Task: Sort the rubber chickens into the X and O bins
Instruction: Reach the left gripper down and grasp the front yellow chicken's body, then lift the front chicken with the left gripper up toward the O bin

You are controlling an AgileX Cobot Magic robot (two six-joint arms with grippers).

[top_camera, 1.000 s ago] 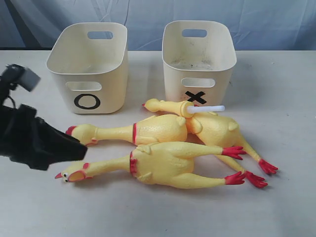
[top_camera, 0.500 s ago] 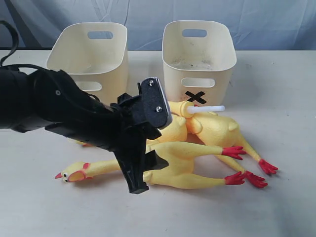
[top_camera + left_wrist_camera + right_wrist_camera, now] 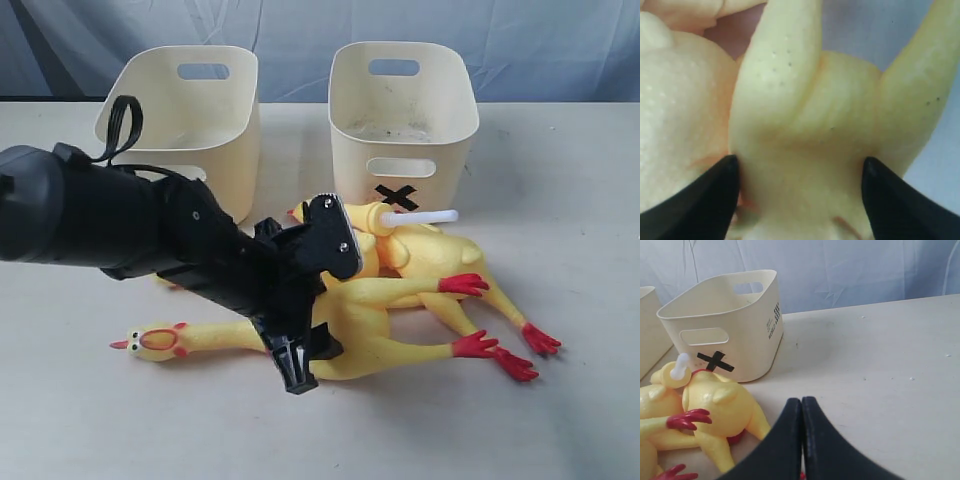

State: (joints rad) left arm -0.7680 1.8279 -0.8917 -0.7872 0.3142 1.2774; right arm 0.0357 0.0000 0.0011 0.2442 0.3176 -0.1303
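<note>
Lying heaped just in front of X bin (image 3: 450, 150), bearing black X: three chickens (image 3: 430, 262). Straddling front chicken (image 3: 385, 325), gaping wide: left gripper (image 3: 797, 167). Pinching fully closed, holding nothing: right gripper (image 3: 801, 407).

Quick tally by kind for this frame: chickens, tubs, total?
Yellow rubber chickens with red feet: 3 (front; middle, partly hidden; back, with white stick)
Cream-white plastic tubs: 2 (left tub, mark hidden; X-marked tub)
Total: 5

Left end effector (image 3: 800, 161) spread wide; right end effector (image 3: 801, 402) pressed together.
</note>
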